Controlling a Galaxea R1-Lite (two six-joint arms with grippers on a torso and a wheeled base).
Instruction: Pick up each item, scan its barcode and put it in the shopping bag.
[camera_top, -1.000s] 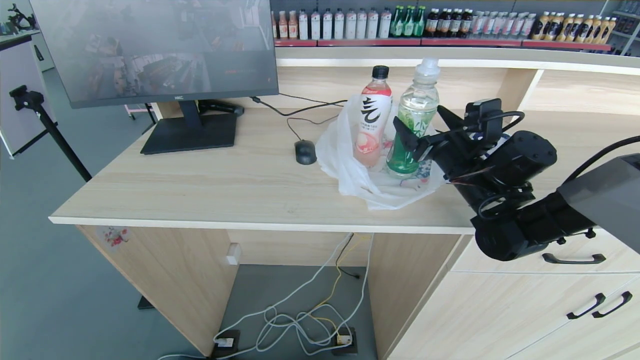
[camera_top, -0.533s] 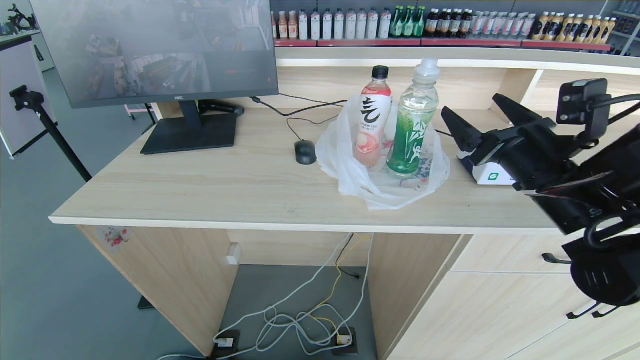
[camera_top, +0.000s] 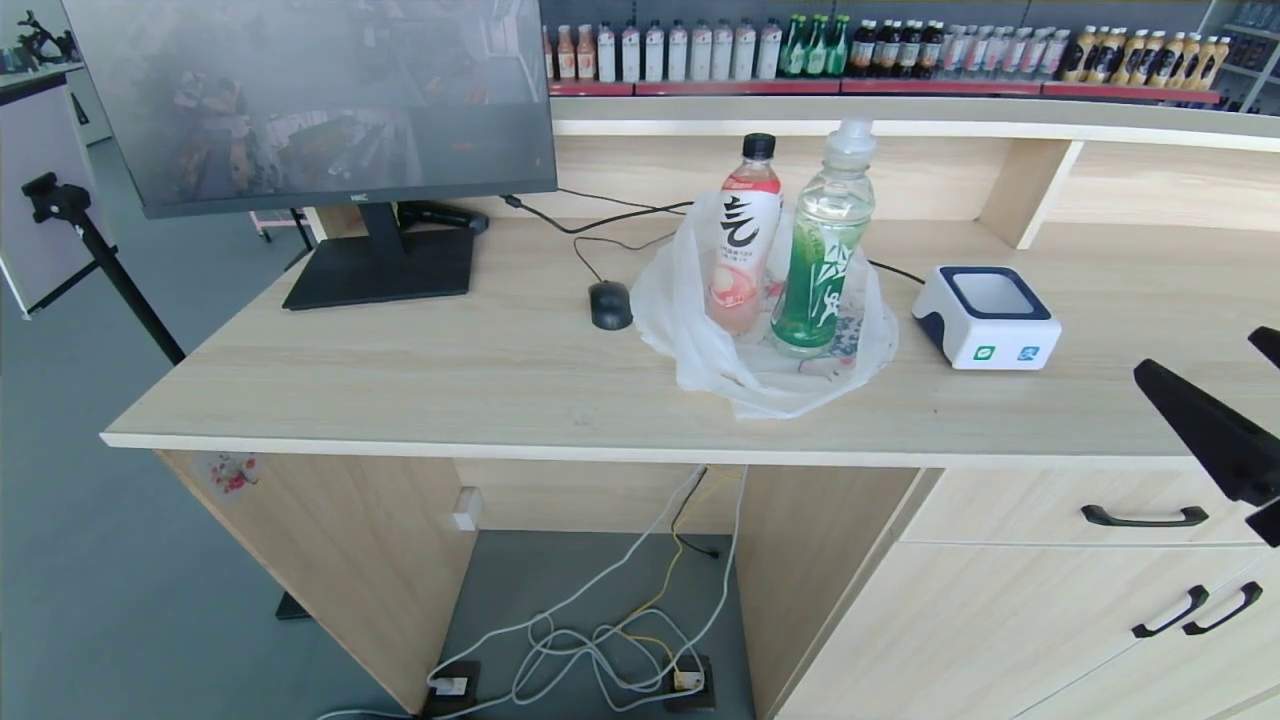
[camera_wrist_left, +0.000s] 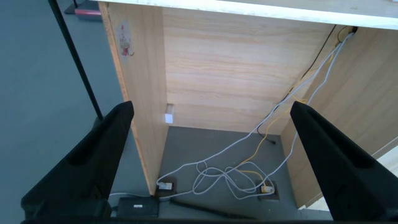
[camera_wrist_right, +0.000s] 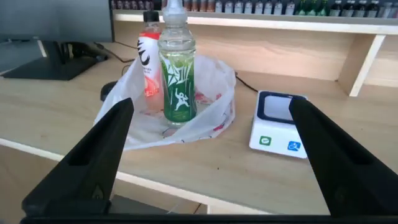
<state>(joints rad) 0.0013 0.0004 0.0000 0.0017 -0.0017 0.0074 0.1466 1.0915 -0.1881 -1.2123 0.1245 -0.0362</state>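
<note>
Worktop (camera_top: 450, 380): carries the shopping bag (camera_top: 700, 350), with the pink bottle (camera_top: 745, 240) and green bottle (camera_top: 825, 260) upright inside, side by side. Scanner (camera_top: 985, 315), at 3 o'clock from the bag, is now uncovered. Right hand (camera_top: 1198, 352) has withdrawn from the green bottle to 4 o'clock, fingers spread and empty. Bagging appears complete.

My left gripper (camera_wrist_left: 211, 107), fingers spread wide, faces the desk (camera_wrist_left: 236, 68) from low down; tangled cables (camera_wrist_left: 230, 177) lie on the floor (camera_wrist_left: 37, 74).
</note>
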